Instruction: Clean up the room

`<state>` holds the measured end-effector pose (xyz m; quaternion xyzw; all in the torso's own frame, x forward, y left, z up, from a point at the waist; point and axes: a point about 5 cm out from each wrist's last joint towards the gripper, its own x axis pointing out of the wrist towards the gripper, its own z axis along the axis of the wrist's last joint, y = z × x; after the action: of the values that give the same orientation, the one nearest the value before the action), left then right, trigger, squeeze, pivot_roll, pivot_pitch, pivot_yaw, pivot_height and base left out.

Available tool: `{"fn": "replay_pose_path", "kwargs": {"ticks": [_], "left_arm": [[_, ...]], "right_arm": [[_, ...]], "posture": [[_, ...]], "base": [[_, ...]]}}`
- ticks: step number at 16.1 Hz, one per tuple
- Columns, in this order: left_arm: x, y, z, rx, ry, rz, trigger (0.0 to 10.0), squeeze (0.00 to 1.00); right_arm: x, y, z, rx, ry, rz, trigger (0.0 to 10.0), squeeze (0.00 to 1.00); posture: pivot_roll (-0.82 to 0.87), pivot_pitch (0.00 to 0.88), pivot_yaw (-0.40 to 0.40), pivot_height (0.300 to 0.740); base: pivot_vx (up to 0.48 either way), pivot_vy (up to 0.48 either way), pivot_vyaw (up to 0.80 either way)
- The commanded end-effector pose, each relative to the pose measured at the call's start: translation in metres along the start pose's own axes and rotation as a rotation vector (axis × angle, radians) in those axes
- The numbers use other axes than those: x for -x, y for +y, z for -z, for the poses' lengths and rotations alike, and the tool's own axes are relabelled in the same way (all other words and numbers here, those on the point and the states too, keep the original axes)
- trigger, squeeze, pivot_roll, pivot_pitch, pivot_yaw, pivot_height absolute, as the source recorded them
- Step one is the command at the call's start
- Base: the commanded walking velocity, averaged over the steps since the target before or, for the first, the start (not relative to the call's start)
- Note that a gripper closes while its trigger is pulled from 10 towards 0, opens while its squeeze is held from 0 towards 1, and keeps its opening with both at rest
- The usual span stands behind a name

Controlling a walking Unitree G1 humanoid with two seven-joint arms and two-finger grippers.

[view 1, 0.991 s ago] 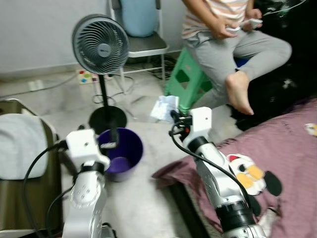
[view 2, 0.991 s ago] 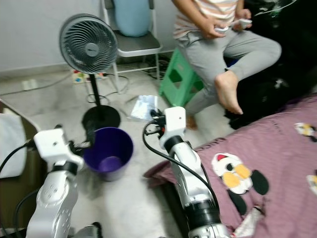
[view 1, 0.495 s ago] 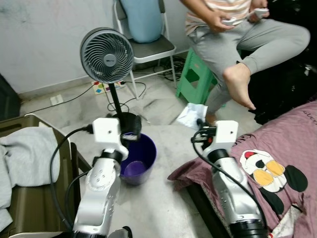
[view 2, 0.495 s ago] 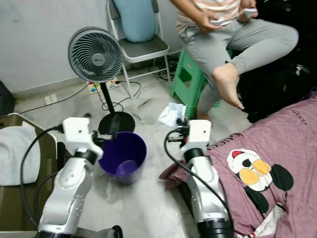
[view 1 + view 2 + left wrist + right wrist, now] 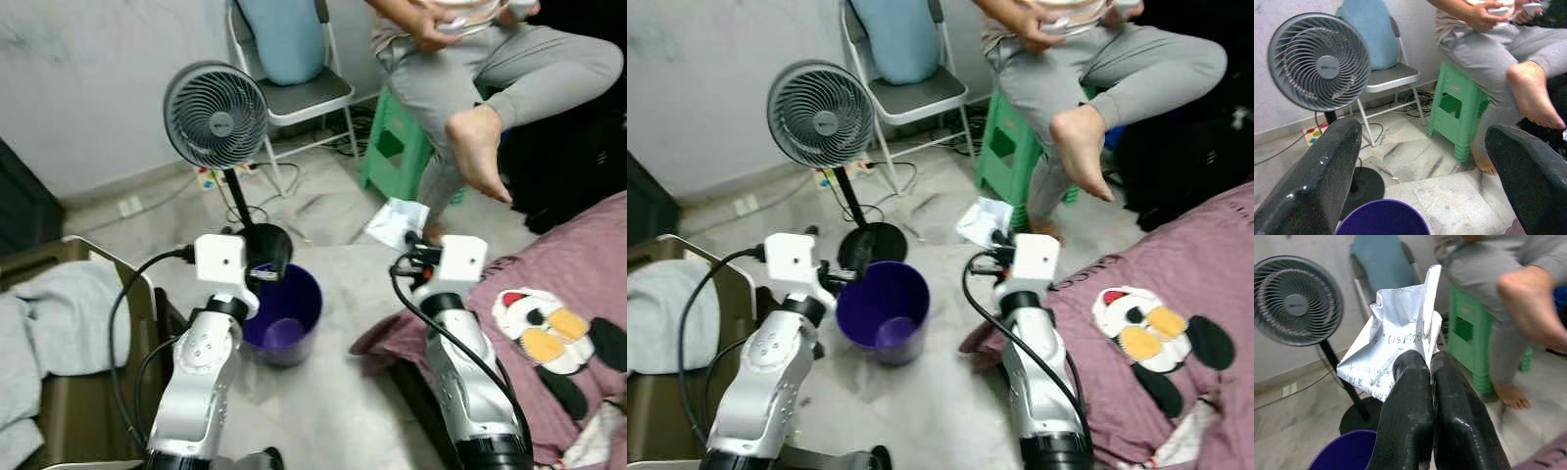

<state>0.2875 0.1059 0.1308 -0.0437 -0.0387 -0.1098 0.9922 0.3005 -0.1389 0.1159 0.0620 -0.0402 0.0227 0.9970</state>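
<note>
The right tool [image 5: 1422,369] has its two fingers pressed tight together on a crumpled white paper [image 5: 1396,340], pinched near its lower edge so the sheet stands up past the fingertips; from the head views the same paper [image 5: 985,217] shows just beyond the tool [image 5: 997,240], at about 10 o'clock from the right wrist. It is held high and clear of the floor, which I judge suits carrying it over to the purple bin [image 5: 884,311] that stands at about 9 o'clock from that tool, well apart from it. The left tool [image 5: 1422,166] hangs with its fingers spread wide and nothing between them, poised just over the near rim of the bin [image 5: 1383,218], perhaps simply parked out of the way. Beyond the bin stands a fan [image 5: 217,102], its round base [image 5: 871,244] just behind the bin at 12 o'clock, then a folding chair [image 5: 306,93] and a green stool [image 5: 1019,147] on which a person [image 5: 1097,69] sits, one bare foot raised. A maroon blanket [image 5: 568,323] with a cartoon print lies at 3 o'clock; grey cloth [image 5: 69,318] lies on a brown thing at 9 o'clock whose nature I cannot tell. The writing on the paper is too blurred to read, and both tools' fingers show partly beside the wrist housings in the head views.
</note>
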Motion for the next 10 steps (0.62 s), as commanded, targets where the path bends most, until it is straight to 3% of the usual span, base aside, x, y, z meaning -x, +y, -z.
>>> {"fn": "replay_pose_path", "kwargs": {"ticks": [1, 6, 10], "left_arm": [[-0.003, 0.002, 0.001, -0.006, 0.012, 0.009, 10.0, 0.0], [-0.004, 0.005, -0.005, -0.027, -0.002, 0.007, 10.0, 0.0], [0.006, 0.006, -0.001, -0.026, 0.008, -0.025, 10.0, 0.0]], "right_arm": [[0.001, 0.008, -0.01, 0.026, -0.057, -0.01, 10.0, 0.0], [0.0, 0.017, -0.014, 0.012, -0.06, -0.04, 10.0, 0.0], [-0.004, 0.02, -0.006, 0.001, -0.022, -0.065, 10.0, 0.0]], "posture": [[-0.14, 0.12, 0.161, 0.74], [-0.13, 0.152, 0.122, 0.74], [-0.06, 0.145, 0.076, 0.74]], "base": [[0.0, 0.0, 0.0], [0.0, 0.0, 0.0], [0.0, 0.0, 0.0]]}}
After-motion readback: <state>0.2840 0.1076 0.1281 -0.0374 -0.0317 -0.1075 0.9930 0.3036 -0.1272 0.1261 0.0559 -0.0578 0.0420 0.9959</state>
